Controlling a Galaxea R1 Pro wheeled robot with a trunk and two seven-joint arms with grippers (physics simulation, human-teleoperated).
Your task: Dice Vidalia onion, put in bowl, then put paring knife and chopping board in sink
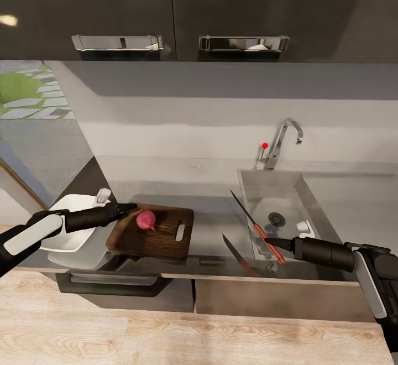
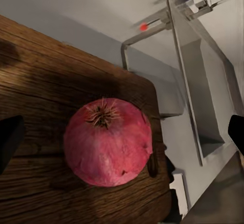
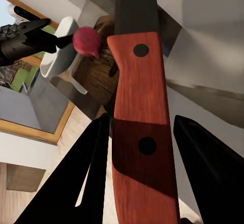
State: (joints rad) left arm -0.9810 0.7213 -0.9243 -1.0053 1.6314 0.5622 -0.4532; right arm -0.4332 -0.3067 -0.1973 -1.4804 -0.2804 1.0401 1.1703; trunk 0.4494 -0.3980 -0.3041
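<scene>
The reddish-pink Vidalia onion point(image 1: 146, 220) sits on the dark wooden chopping board point(image 1: 160, 238), left of the slot handle. My left gripper point(image 1: 131, 208) hovers open just left of the onion; in the left wrist view its fingers point(image 2: 9, 138) stand wide on either side of the onion point(image 2: 108, 141). My right gripper point(image 1: 275, 241) is shut on the paring knife point(image 1: 255, 225) by its red handle point(image 3: 145, 132), holding it above the sink's left rim point(image 1: 247, 210), blade pointing away toward the wall. The white bowl point(image 1: 69, 232) rests on the countertop point(image 1: 215, 215) left of the board.
The chrome tap point(image 1: 282, 141) with a red dot stands behind the steel basin. The small white object point(image 1: 304, 227) seen near the drain point(image 1: 276, 219) is the camera on my right wrist. The other small white item point(image 1: 103, 194), seen by the bowl, is the camera on my left wrist. Dark upper cabinets point(image 1: 182, 11) hang overhead.
</scene>
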